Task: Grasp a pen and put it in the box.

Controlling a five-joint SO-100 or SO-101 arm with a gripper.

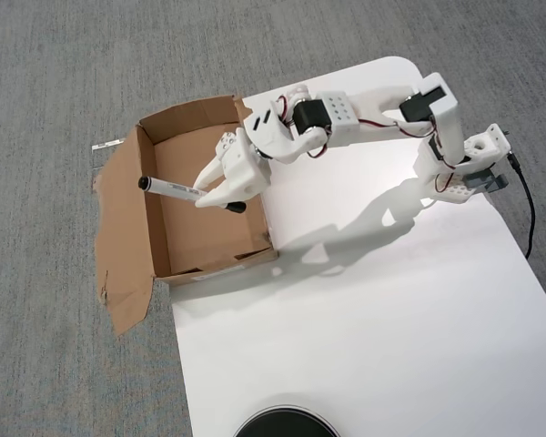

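In the overhead view the brown cardboard box (168, 255) lies open at the table's left edge, its torn flaps spread over the carpet. My white gripper (203, 197) reaches over the box interior and is shut on the pen (168, 187). The pen is white with a black cap; it lies nearly level above the box floor, with the cap end over the box's left wall. A small black end sticks out on the right side of the fingers.
The white table (382, 309) fills the lower right, with the arm's base (464, 173) near its top right corner and a black cable beside it. A round black object (284, 425) sits at the bottom edge. Grey carpet surrounds the table.
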